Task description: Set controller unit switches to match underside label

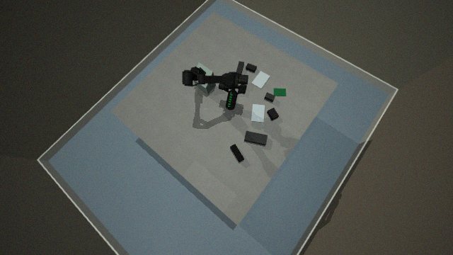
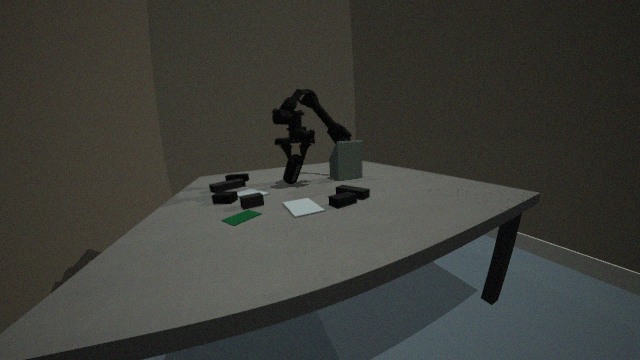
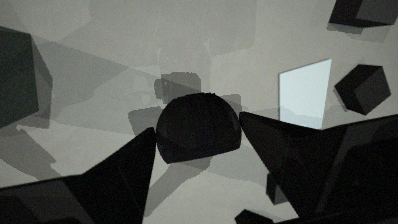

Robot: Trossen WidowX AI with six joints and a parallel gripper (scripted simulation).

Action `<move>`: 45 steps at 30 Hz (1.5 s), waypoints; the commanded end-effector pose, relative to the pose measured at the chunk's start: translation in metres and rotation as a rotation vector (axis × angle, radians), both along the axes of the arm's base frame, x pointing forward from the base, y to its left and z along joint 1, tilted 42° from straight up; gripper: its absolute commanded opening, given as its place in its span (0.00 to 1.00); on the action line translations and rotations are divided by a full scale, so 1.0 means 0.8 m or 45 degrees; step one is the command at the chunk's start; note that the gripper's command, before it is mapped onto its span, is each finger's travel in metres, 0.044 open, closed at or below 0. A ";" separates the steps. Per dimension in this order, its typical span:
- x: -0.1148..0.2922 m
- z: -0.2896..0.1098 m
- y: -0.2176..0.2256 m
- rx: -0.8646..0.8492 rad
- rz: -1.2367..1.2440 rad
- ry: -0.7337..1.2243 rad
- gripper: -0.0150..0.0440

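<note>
The gripper [image 3: 196, 122] is seen with its jaws set wide apart and closed against the sides of the controller unit [image 1: 231, 100], whose rounded dark end fills the gap between the fingers in the wrist view. The unit is held on end and tilted, gripped near its upper end, with its lower end close above the bench [image 2: 350, 240]; whether it touches cannot be told. From above, the row of green switch ends is seen facing upward, and the underside label is not shown in any view. Because only one end is held, the long body could be swung or slipped between the jaws, and a drop would probably leave it on its side or face, perhaps with a rocker knocked over. Just beyond it lies a white card [image 3: 305, 92], and past that a small dark module [image 3: 362, 89]; either could be struck or shoved if the unit is laid down towards them. Farther off, the grey-green block [image 2: 346, 160] at the arm's base is judged too distant to be endangered.
</note>
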State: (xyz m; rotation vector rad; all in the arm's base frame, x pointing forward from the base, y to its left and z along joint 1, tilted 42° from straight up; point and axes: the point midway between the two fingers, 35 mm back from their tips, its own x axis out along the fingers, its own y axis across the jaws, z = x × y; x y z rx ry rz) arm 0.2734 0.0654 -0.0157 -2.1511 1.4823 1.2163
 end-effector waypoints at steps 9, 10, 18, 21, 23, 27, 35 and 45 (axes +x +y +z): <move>-0.007 -0.016 -0.007 -0.020 -0.021 0.016 0.83; -0.008 -0.017 -0.007 -0.020 -0.021 0.016 0.83; -0.010 -0.024 -0.006 -0.020 -0.021 0.016 0.83; -0.011 -0.027 -0.006 -0.020 -0.021 0.016 0.83; -0.012 -0.029 -0.006 -0.020 -0.021 0.016 0.83; -0.013 -0.032 -0.005 -0.020 -0.021 0.016 0.83; -0.015 -0.040 -0.005 -0.020 -0.021 0.016 0.83; -0.018 -0.049 -0.005 -0.020 -0.021 0.016 0.83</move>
